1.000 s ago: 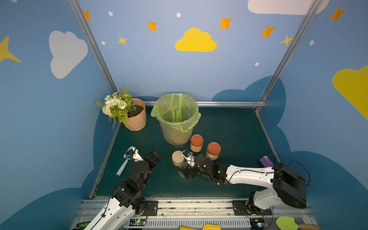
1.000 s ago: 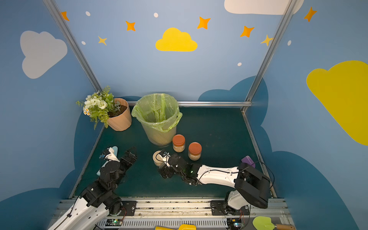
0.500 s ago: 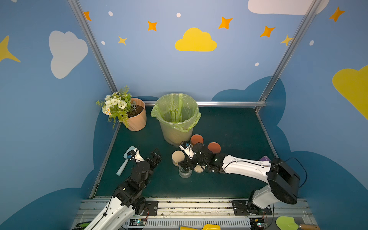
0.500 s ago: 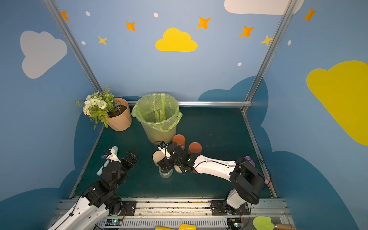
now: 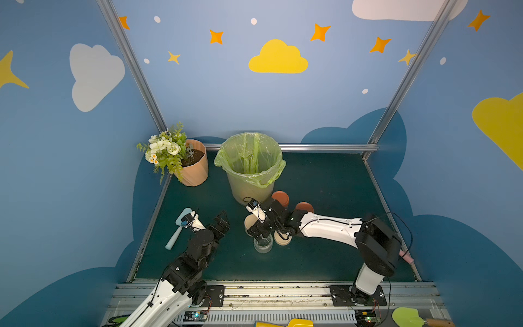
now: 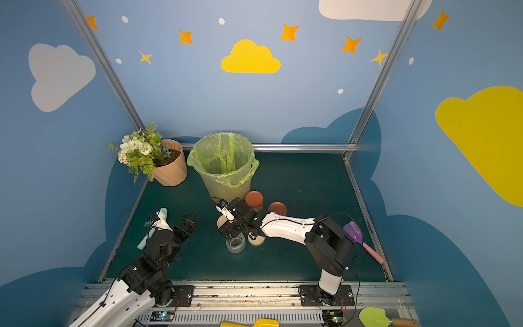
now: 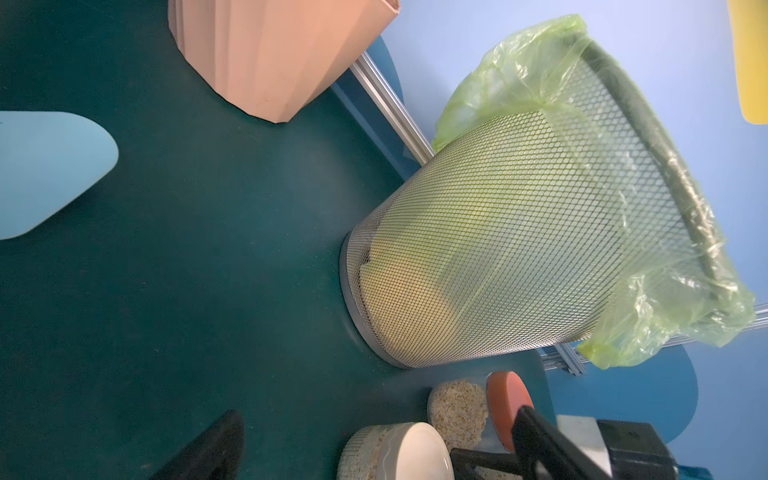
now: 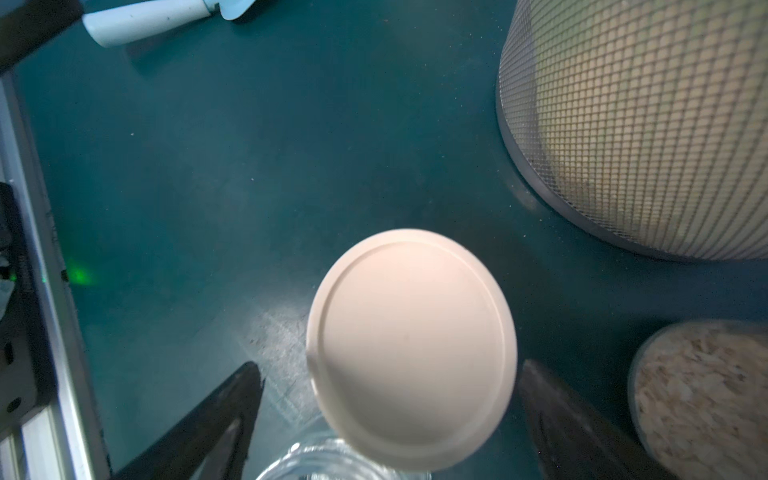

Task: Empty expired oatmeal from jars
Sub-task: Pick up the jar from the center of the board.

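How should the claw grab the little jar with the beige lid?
By the rim of its beige lid, coming straight down from above. The jar stands upright with the round lid facing up, and the empty jar crowds its side. The open right claw hangs with a finger on either side of the lid.

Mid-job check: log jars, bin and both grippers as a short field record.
empty jar: lidless, upright
loose beige lid: lying beside it
beige-lidded jar: closed, upright
rust-lidded jars: two, closed, near bin; oatmeal visible in one
bin: upright, green-bagged
right gripper: open, jaws either side of beige-lidded jar, not closed on it
left gripper: open, holding nothing
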Controlling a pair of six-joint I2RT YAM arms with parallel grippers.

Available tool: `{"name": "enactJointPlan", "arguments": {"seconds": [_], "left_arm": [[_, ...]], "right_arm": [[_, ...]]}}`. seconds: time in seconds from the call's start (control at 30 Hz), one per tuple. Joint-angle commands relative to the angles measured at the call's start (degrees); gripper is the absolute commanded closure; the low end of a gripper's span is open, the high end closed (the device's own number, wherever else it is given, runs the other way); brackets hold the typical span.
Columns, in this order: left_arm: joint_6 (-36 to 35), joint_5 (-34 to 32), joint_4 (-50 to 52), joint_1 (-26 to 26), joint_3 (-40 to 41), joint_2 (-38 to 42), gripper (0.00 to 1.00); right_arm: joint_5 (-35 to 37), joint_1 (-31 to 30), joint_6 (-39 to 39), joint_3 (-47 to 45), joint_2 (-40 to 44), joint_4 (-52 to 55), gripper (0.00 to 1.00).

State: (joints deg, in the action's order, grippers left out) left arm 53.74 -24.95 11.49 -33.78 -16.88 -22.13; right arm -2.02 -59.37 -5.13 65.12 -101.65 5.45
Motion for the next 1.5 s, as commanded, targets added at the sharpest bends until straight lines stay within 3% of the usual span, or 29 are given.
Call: {"name": "enactJointPlan", "arguments": {"seconds": [0.0,0.83,1.2,1.47], "left_arm": [[-0.7,-0.5,-0.8,0.0,0.7,0.7,0.00],[-1.1,-1.3,-1.7,0.1,2.2,1.8,0.00],[-3.2,-0.8,-3.2,0.2,2.1,2.2,0.00],[-11.8,3.1,-10.8,0.2,1.1,2.0,0.00]], "right_arm": [[1.3,0.4,0.7,2.6,-2.5,3.3,0.03],[-0.4,1.4,0.0,8.7,-10.9,3.5,0.06],[-0.6,1.5,-0.5,7.8,-7.4,2.6,0.30],[-1.9,2.4,-2.9,7.0,1.4,1.3,0.40]]}}
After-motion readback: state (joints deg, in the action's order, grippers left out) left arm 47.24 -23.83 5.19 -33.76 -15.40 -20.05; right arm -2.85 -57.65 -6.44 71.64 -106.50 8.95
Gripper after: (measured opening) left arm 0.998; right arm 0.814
